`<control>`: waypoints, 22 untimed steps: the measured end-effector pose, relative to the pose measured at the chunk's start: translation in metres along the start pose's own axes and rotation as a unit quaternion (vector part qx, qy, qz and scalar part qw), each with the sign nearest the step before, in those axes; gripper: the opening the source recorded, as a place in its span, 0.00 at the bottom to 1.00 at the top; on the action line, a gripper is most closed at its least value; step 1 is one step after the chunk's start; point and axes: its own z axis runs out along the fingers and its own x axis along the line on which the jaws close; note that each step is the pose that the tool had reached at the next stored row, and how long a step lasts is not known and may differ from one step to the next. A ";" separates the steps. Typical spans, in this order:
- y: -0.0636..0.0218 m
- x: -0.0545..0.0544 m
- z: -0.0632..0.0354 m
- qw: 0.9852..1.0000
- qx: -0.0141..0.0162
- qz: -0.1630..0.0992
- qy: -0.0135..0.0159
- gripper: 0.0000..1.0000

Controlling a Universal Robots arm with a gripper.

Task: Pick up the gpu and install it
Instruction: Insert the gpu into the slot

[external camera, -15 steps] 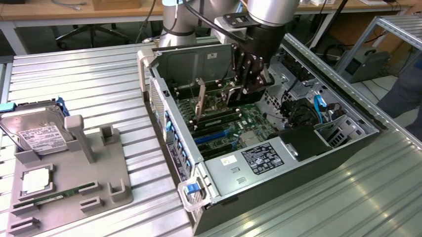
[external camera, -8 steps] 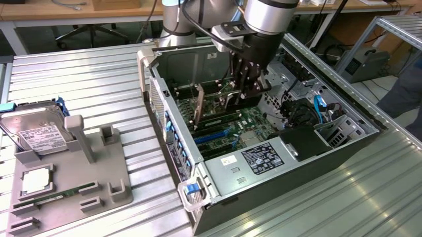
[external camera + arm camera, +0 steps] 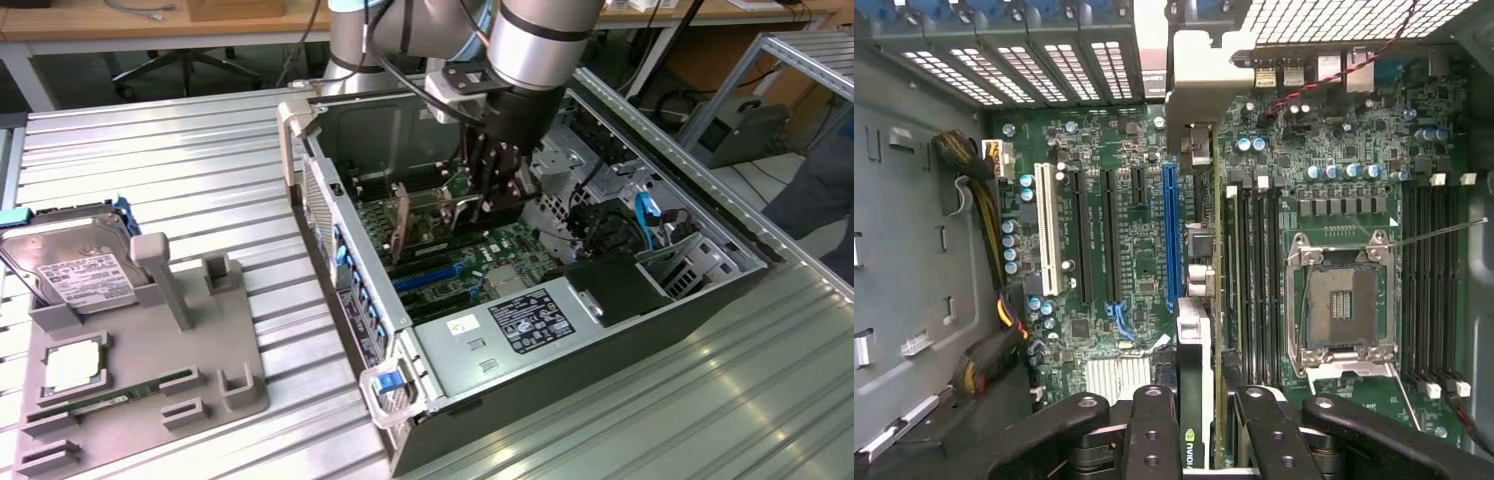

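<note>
gpu [image 3: 1194, 362] stands on edge inside open computer case [image 3: 601, 350], gripped at one end by gripper [image 3: 1206, 415], jaws narrow and clamped on card. from wrist view you see card edge-on over motherboard [image 3: 1334, 150], just beside long blue slot [image 3: 1170, 235], silver bracket end toward case rear. can't tell if card edge touches a slot. on exterior view's left, gray holder [image 3: 147, 370] carries hard drive [image 3: 80, 270] and ram stick [image 3: 114, 397], well apart from case.
</note>
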 end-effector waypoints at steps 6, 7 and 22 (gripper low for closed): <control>0.0003 0.000 0.0045 1.000 0.000 0.000 0.000 0.27; 0.0008 0.000 0.0046 1.000 0.000 0.000 0.000 0.27; 0.0090 0.008 0.0127 1.000 0.000 0.000 0.000 0.27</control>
